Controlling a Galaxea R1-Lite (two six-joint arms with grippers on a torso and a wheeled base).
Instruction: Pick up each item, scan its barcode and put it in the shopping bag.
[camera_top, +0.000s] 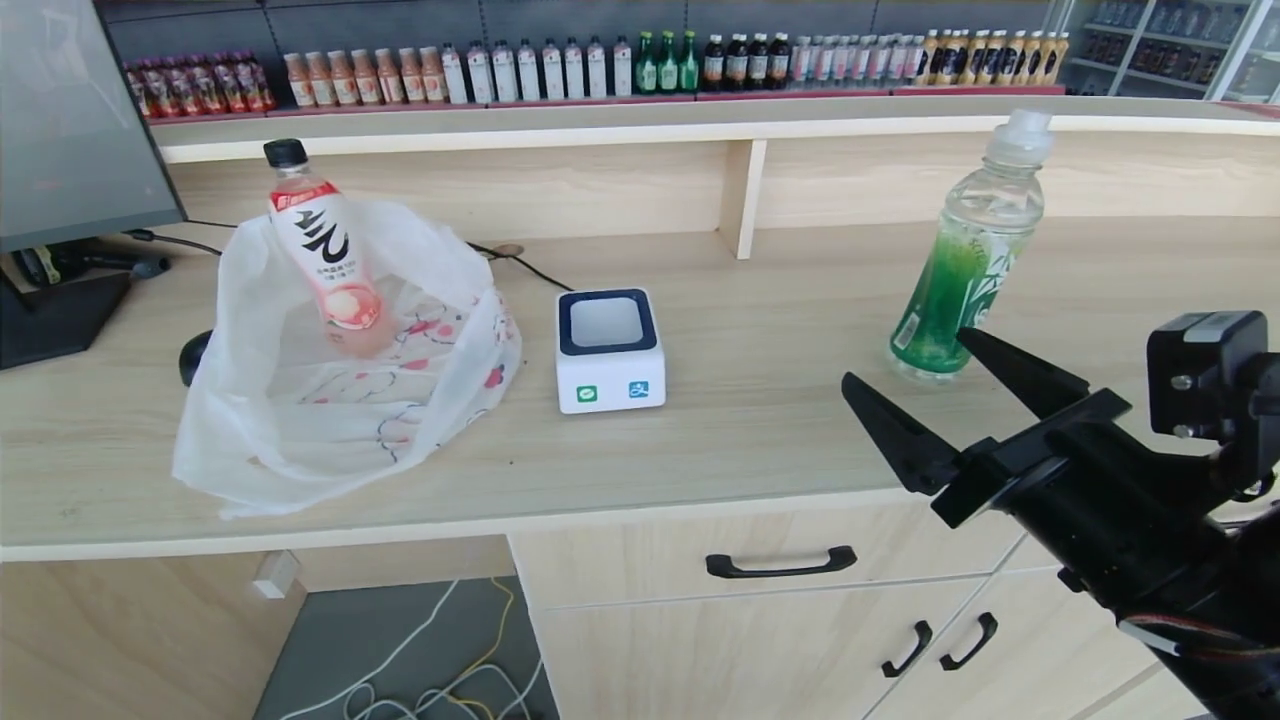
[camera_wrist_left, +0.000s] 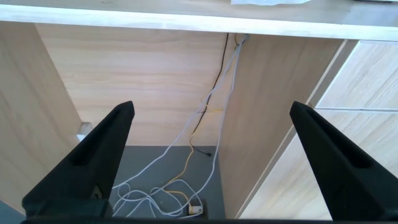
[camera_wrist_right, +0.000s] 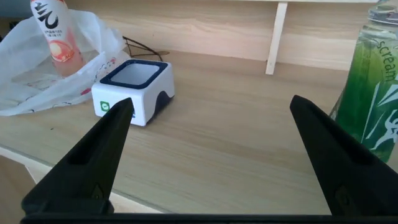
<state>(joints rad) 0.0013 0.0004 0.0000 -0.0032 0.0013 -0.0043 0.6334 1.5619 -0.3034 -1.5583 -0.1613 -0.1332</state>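
**A:** Which item is left to pick up?

**B:** The green bottle (camera_top: 965, 250). It stands upright on the table (camera_top: 760, 420) at about 3 o'clock of the scanner (camera_top: 610, 350), well apart from it. The pink bottle (camera_top: 325, 255) already stands in the shopping bag (camera_top: 300, 430), at the scanner's 9 o'clock.

**A:** What does the green one look like?

**B:** It is tall and slim, clear plastic with a white cap. A green printed sleeve wraps the lower body, and the shoulder above it is see-through. I can make out a small barcode low on the sleeve's left side from here.

**A:** How will it handle?

**B:** My guess is thin walls that give under a hard squeeze and a smooth sleeve that may slip. The foot is narrow, so a nudge up high could topple it. I can't tell how full it is, so the weight is uncertain, probably light to moderate.

**A:** Where should it be gripped?

**B:** Around the middle of the sleeve, below the shoulder, where the body runs straight. Close firmly, but not hard enough to crush it.

**A:** And the pincers?

**B:** The right pincer (camera_top: 907, 357) is spread wide and empty. It sits near the bottle, at its 7 o'clock, with one tip just by the base and no contact that I can see. The left pincer (camera_wrist_left: 211, 106) is also wide open with nothing in it. It is down below the table edge, facing a recess with loose cables (camera_wrist_left: 168, 186).
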